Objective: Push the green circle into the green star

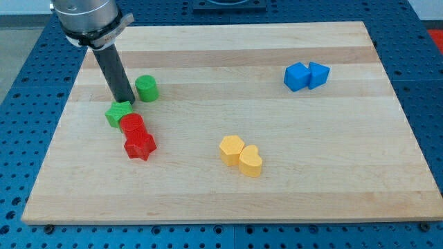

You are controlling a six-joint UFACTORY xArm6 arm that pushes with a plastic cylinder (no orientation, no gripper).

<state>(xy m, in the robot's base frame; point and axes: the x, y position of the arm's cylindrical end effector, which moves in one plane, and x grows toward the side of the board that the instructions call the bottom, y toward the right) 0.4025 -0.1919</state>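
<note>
Camera view shows the green circle [147, 88] near but apart from the green star [118, 113], at its one o'clock. My tip [126, 101] stands between them; no claw exists. The push remains undone.

Arm enters from view's top left, grey wrist housing [86, 19] partly cut off. Dark rod [114, 72] slants down twd view's right. My tip [127, 102] low, at table lvl.
</note>
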